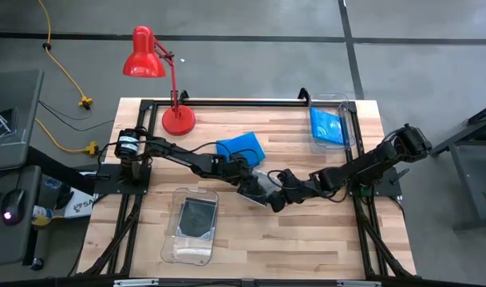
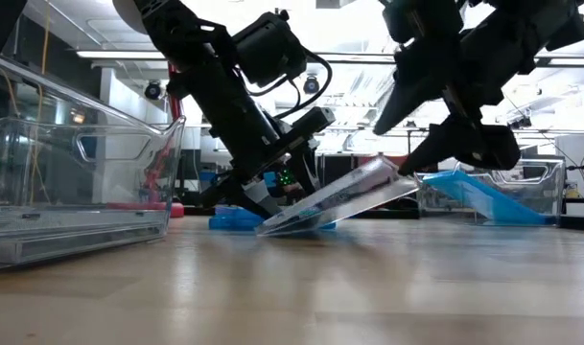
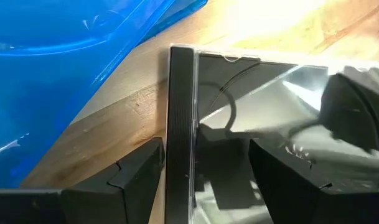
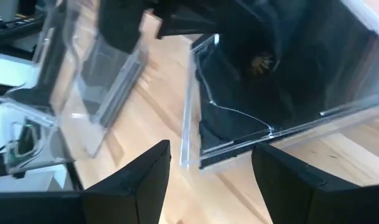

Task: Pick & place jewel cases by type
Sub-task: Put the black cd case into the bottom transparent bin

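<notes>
Presently my part-open left gripper [image 3: 201, 180] is at the low edge of the tilted dark jewel case [image 2: 339, 196] (right gripper [image 4: 211, 180], also part open, at the raised end); a careless nudge could dislodge it.

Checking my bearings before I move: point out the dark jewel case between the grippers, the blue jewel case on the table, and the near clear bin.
dark jewel case [image 2: 344, 196], low view, its tilted face
blue jewel case [image 1: 241, 147], high view, its middle
near clear bin [image 1: 177, 243], high view, its rim
</notes>
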Controlling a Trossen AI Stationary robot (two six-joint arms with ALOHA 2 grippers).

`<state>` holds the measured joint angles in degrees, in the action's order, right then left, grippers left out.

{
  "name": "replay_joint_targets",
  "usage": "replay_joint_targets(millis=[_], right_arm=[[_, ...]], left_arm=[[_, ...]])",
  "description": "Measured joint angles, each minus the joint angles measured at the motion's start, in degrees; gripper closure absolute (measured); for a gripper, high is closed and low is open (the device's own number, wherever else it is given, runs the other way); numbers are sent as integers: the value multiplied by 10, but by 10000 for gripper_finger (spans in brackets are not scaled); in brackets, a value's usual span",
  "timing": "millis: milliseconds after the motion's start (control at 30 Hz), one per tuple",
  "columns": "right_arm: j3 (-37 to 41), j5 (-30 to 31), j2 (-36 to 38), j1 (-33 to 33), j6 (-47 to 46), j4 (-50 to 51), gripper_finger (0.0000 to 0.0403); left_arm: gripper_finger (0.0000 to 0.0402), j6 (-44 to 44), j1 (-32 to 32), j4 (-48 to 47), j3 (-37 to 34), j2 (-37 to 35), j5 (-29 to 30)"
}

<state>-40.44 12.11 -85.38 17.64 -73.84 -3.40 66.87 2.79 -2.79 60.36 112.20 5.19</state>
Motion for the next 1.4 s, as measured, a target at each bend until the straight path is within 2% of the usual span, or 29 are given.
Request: replay_joint_targets(millis=[533, 667, 900, 1133, 1267, 1400], right_arm=[[0, 40, 0, 25, -72, 66, 192], [0, 48, 0, 43, -127, 107, 192], [0, 105, -2, 101, -223, 151, 192], [1, 113, -66, 123, -256, 71, 192], [1, 108, -120, 125, -264, 2, 192], [0, 112, -144, 129, -265, -28, 192]], left_arm=[[163, -7, 0, -2, 0, 0, 3], [163, -7, 3, -2, 0, 0, 5], [163, -7, 6, -3, 0, 0, 5], [163, -10, 5, -1, 0, 0, -32], [163, -22, 4, 1, 1, 0, -73], [163, -36, 4, 2, 1, 0, -113]])
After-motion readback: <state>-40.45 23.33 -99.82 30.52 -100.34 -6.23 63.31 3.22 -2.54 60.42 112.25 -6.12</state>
